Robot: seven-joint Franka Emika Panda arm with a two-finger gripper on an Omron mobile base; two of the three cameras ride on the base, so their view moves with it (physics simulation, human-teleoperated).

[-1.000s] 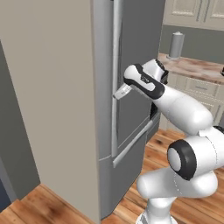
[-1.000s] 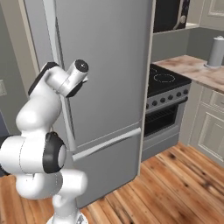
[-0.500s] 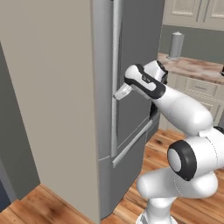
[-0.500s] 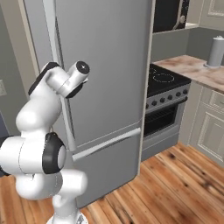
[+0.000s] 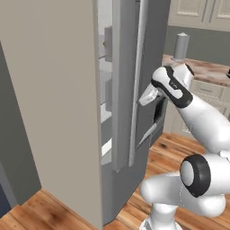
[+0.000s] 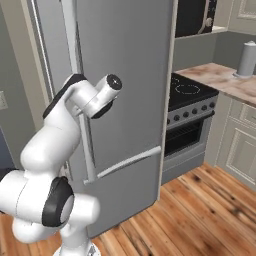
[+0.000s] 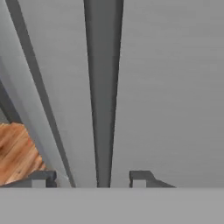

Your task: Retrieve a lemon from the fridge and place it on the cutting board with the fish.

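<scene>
The tall light-grey fridge [image 5: 54, 99] has its door [image 5: 123, 81] swung partly open, showing grey shelves [image 5: 106, 85] in the gap. A small yellow spot [image 5: 104, 43] sits high inside; I cannot tell whether it is the lemon. My gripper [image 5: 143, 99] is at the door's long vertical handle [image 5: 137, 67]. In the hand view the handle [image 7: 103, 109] runs between my fingertips [image 7: 43, 177], and the gripper [image 7: 92, 179] is open, with a gap on both sides of the bar. The cutting board and the fish are out of view.
Right of the fridge stand a black stove [image 6: 192, 92] with a microwave [image 6: 192, 17] above it, and a marbled counter [image 6: 225, 80] with a grey roll [image 6: 246, 59]. Light cabinets [image 6: 240, 155] line the right wall. Open wooden floor [image 6: 200, 210] lies in front.
The door has swung further open, and my hand has moved right with the handle. More of the shelves shows in the gap.
</scene>
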